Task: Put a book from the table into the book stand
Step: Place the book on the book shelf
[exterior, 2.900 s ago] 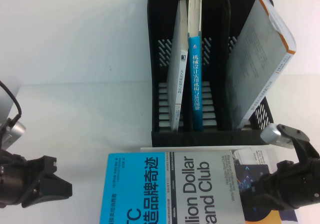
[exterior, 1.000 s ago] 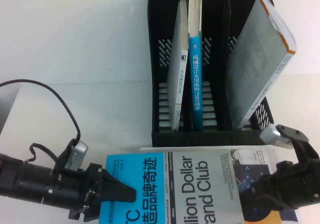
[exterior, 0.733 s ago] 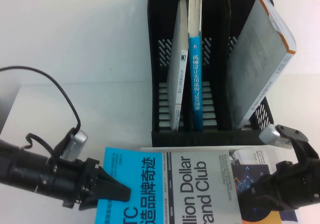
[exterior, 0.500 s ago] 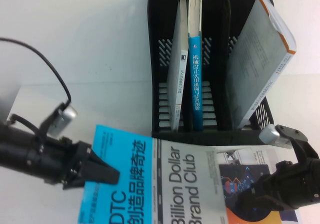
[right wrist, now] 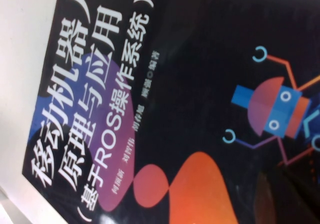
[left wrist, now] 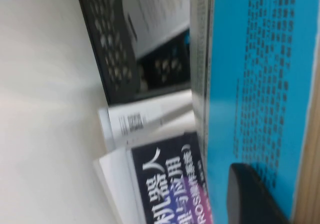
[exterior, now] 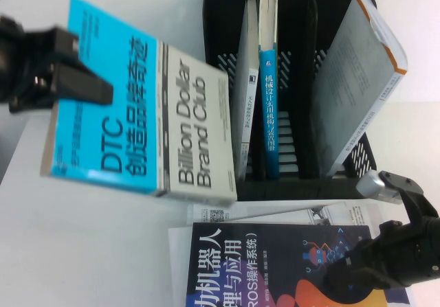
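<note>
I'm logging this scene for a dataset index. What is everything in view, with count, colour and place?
book: 1, half bright blue, half grey, lifted off the table at the left, tilted, near the stand's left side.
book stand: 1, black, far centre-right of the table.
books in the stand: 3; a white one and a blue-spined one upright in the left slots, a grey one with an orange edge leaning in the right slot.
robot-picture book: 1, dark navy, flat on the table in front of the stand, on white printed sheets.
table: 1, white.
left gripper: 1, black, upper left, shut on the book's blue edge.
right gripper: 1, black, lower right, over the navy book.
</note>
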Controlling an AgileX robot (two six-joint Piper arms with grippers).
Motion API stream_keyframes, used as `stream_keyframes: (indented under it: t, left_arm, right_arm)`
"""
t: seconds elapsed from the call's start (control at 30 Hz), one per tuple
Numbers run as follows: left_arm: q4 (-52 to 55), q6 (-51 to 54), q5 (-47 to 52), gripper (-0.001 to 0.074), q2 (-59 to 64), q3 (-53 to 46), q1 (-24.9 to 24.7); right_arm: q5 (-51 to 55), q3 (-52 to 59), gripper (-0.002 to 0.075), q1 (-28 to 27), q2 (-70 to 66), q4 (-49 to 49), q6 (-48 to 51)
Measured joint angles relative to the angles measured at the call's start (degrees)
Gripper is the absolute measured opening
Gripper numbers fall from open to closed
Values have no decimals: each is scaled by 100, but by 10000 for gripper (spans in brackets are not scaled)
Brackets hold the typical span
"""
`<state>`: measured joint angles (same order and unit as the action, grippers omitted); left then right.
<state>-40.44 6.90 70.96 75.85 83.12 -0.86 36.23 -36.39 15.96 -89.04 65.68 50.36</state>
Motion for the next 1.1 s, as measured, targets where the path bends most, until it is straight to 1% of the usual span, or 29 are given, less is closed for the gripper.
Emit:
stream_keyframes:
  t: [0.1,0.23,0.33,0.47,0.63,0.77,1.1]
  left_arm:
    - [772,-941,151,182,100,869,-467]
    - [2035,-2110,168,182,434,1987,-1294]
    - [2709,-2610,168,182,818,2640,-1826]
    - [3133,-2968,168,181,1359,3311,-2281]
    - [3634,-3158,168,181,1977,3767,-2579]
    - [3759,-3181,168,181,2315,3913,-2582]
    - [4118,-3160,168,181,2472,4020,-2582]
  right_arm:
    - [0,0,-3,0,0,11,0]
    - [65,0,-3,0,-4,20,-13]
    - [129,0,-3,0,-25,33,-47]
    - [142,0,-3,0,-34,33,-75]
    - [214,0,-3,0,-47,33,-78]
    - [231,0,-3,0,-47,33,-78]
    - [240,0,-3,0,-47,33,-86]
